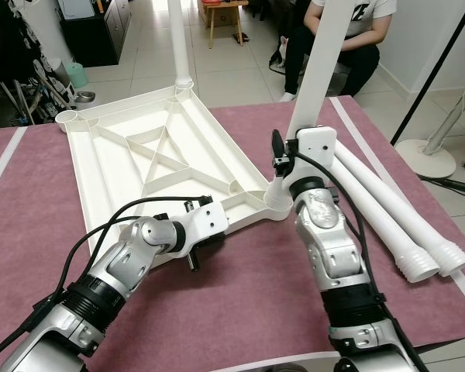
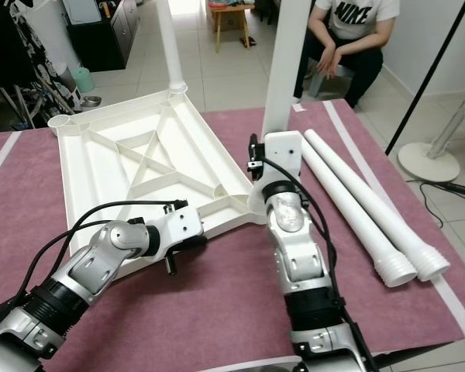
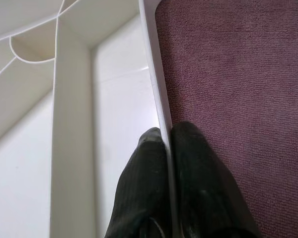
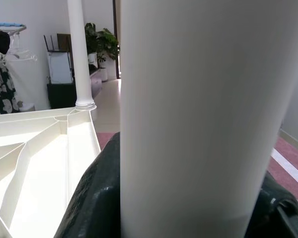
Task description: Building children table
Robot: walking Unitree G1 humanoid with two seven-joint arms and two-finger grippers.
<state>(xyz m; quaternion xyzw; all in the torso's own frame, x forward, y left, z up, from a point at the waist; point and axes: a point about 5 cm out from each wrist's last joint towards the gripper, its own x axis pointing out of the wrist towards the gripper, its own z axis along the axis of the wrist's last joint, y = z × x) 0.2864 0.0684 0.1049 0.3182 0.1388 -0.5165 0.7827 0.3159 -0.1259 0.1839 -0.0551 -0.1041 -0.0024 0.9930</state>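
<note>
Tabletop [image 1: 132, 167], white plastic, lies upside down on the maroon carpeted surface [image 1: 240, 310], ribbed underside up w/ diagonal braces and round sockets at corners. One leg [image 1: 180, 46] already stands upright in the far corner socket.

My left gripper [image 3: 164, 144] is at the near short edge, pinching the thin rim of the tabletop between its fingers: one black pad inside, one outside on the carpet side. Looks like it's steadying the panel.

My right gripper [image 4: 188, 208] is wrapped around a second leg [image 1: 318, 62], smooth white tube, held upright w/ its lower end at the near right corner socket [image 1: 277, 200]. Long axis is vertical, straight over that socket, so I judge the next move is a push or twist straight down along the tube. Can't tell if it's fully seated yet.

Two more legs [image 1: 387, 209] lie side by side on the surface to the right, ribbed ends toward me, nearer the right arm. A person [image 1: 341, 39] sits beyond the surface.
</note>
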